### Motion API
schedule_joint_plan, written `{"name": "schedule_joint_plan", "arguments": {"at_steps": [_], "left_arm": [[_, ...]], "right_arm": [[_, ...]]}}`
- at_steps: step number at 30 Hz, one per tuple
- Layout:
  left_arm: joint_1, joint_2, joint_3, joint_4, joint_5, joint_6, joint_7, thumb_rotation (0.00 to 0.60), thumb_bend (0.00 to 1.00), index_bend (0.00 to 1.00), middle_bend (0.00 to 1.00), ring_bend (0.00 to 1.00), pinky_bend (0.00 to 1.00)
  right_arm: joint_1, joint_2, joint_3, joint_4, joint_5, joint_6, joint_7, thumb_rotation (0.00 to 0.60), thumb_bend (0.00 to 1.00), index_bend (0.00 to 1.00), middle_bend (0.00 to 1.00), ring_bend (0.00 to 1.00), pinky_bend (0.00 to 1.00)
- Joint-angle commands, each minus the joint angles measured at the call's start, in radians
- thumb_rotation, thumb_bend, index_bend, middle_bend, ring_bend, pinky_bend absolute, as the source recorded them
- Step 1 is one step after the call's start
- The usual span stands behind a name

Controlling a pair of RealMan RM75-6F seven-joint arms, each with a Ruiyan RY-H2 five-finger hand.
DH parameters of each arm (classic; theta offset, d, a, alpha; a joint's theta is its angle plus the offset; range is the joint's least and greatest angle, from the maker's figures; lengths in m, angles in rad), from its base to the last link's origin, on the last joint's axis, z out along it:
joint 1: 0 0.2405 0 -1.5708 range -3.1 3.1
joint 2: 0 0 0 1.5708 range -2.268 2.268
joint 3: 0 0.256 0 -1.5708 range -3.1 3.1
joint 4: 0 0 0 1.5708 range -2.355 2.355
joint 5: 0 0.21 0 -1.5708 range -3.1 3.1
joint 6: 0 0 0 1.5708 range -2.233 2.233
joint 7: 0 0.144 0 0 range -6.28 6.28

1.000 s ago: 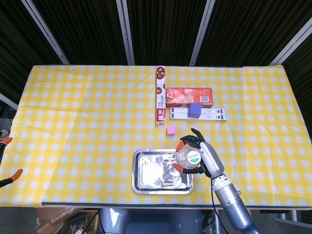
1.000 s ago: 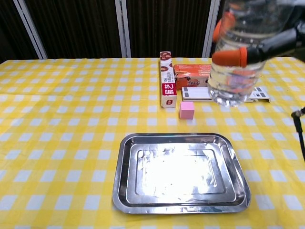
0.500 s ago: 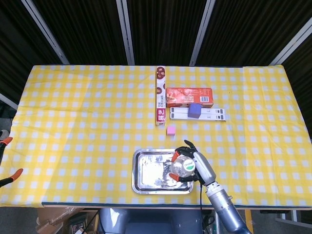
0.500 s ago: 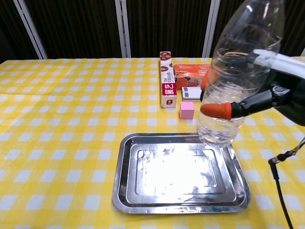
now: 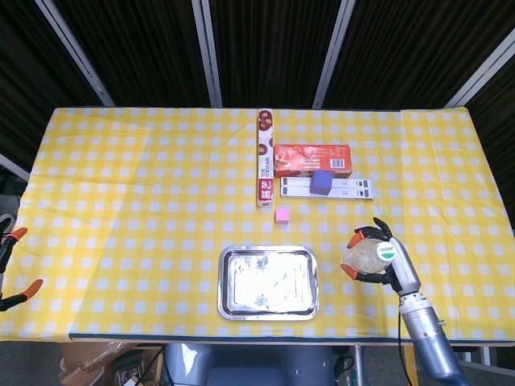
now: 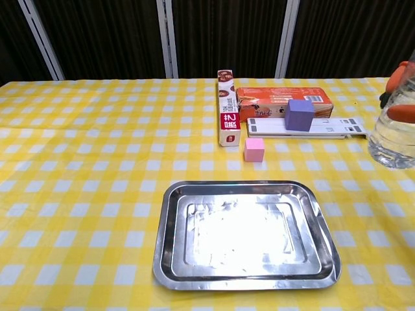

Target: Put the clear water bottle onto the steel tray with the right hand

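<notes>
clear water bottle (image 5: pixel 364 258) gripped in right robot hand (image 5: pixel 385 261), beside steel tray (image 5: pixel 268 310).

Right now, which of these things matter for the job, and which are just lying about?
Part of the job:
clear water bottle
steel tray
right robot hand, holding the bottle

Just lying about:
pink cube
purple cube
red box
long narrow box

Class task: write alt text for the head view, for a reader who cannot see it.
The robot's right hand holds a clear water bottle above the yellow checked tablecloth, to the right of an empty steel tray. Behind the tray sit a small pink cube, boxes and a purple cube.
</notes>
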Motion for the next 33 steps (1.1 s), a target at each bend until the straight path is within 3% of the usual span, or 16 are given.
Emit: {"name": "schedule_joint_plan", "arguments": {"at_steps": [1,5,14,17,23,33], "left_arm": [[0.001,0.002,0.003,0.0,0.006,0.003,-0.005,0.6,0.21,0.14,0.0,0.0,0.0],[0.001,0.004,-0.001,0.005,-0.002,0.0,-0.014,0.6,0.21,0.14,0.0,0.0,0.0],[-0.023,-0.001,-0.007,0.012,-0.029,-0.048,0.01,0.6,0.21,0.14,0.0,0.0,0.0],[-0.028,-0.002,-0.006,0.014,-0.031,-0.06,0.013,0.6,0.21,0.14,0.0,0.0,0.0],[-0.026,-0.001,-0.009,0.012,-0.039,-0.056,0.011,0.6,0.21,0.14,0.0,0.0,0.0],[-0.019,-0.001,-0.005,0.003,-0.031,-0.04,0.011,0.6,0.21,0.14,0.0,0.0,0.0]], "right_arm": [[0.015,-0.031,-0.012,0.002,-0.017,-0.031,-0.01,0.6,0.72,0.81,0.61,0.28,0.0],[0.052,-0.121,-0.02,-0.02,-0.019,-0.074,-0.083,0.6,0.73,0.81,0.62,0.29,0.0],[0.154,-0.461,0.013,-0.063,0.098,-0.135,-0.379,0.6,0.73,0.81,0.62,0.29,0.0],[0.159,-0.497,0.025,-0.068,0.134,-0.12,-0.436,0.6,0.73,0.81,0.62,0.29,0.0],[0.113,-0.405,0.034,-0.072,0.138,-0.07,-0.406,0.6,0.73,0.81,0.62,0.29,0.0],[-0.014,-0.086,0.004,0.008,0.048,-0.014,-0.103,0.6,0.73,0.81,0.62,0.29,0.0]]}}
